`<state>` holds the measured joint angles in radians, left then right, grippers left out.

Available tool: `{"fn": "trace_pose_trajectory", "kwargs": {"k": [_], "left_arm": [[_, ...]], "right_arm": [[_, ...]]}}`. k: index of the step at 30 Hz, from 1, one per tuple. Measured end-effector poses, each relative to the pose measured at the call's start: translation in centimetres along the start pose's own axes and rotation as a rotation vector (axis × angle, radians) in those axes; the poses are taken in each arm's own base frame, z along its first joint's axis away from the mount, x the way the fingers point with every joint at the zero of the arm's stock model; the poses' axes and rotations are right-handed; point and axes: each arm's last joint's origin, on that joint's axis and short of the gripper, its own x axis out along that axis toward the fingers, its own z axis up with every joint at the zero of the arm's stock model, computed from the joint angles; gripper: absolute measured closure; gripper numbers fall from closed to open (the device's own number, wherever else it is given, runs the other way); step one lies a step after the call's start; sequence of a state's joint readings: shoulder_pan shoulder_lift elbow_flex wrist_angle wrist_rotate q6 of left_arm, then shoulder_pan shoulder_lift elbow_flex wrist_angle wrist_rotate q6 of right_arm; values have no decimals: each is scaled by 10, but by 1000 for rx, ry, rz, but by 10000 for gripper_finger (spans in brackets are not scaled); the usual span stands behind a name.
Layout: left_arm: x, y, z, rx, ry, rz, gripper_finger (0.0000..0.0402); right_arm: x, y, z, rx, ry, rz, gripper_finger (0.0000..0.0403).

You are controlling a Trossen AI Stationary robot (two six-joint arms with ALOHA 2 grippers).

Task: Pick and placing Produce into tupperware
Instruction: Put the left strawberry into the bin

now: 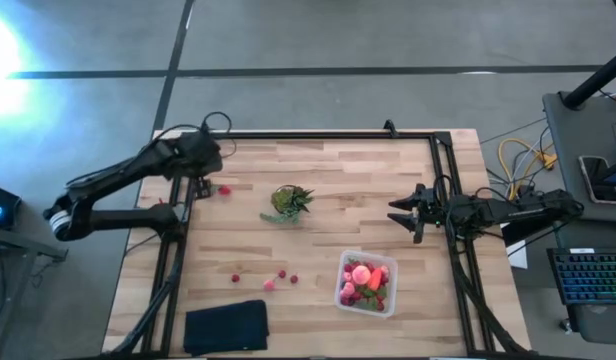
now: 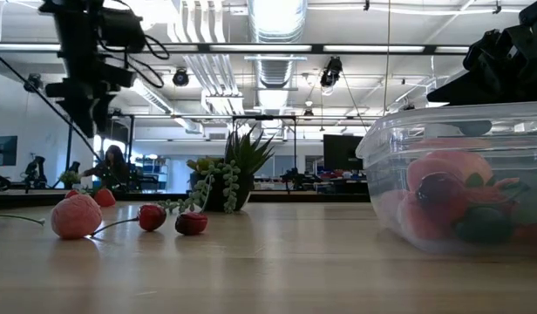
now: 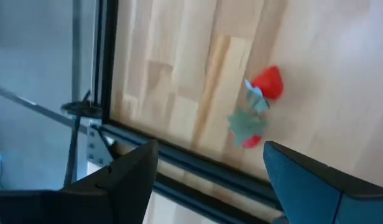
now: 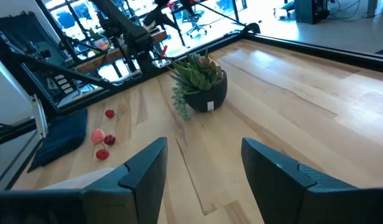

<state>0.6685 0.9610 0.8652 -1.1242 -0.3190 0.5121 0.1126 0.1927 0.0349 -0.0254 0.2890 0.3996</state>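
Note:
The clear tupperware (image 1: 366, 283) (image 2: 460, 174) stands near the table's near edge, right of centre. It holds pink, red and orange produce pieces. Several small red and pink berries (image 1: 269, 284) (image 2: 77, 216) lie loose on the wood left of it. Two red pieces with green leaves lie near the far-left corner. My left gripper (image 1: 203, 185) (image 3: 207, 180) hovers open just left of those pieces, over the table's frame. My right gripper (image 1: 403, 215) (image 4: 204, 168) hangs open by the right edge, above bare wood.
A small potted green plant (image 1: 288, 202) (image 4: 201, 84) stands mid-table between the two arms. A flat black pad (image 1: 226, 326) lies at the near-left corner. A black metal frame (image 1: 318, 135) runs along the table's far and side edges. Bare wood lies between plant and tupperware.

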Motion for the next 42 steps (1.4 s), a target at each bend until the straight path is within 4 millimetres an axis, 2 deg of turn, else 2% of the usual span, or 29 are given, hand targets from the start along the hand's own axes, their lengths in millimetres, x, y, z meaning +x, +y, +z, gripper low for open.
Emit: {"fn": "trace_pose_trajectory", "kwargs": {"k": [6,13,16,24,36,42], "left_arm": [[14,-18,-25,80,52,12,125],[41,-37,-38,22,98,-47,125],[45,-37,-35,45,76,-53,125],[64,-46,-28,54,45,-207,125],[84,-40,-12,60,68,-144,125],[97,-35,-11,30,138,-154,125]], "right_arm": [[0,0,0,0,0,0,204],[0,0,0,0,0,0,204],[0,0,0,0,0,0,204],[0,0,0,0,0,0,204],[0,0,0,0,0,0,204],[0,0,0,1,-1,0,204]]}}
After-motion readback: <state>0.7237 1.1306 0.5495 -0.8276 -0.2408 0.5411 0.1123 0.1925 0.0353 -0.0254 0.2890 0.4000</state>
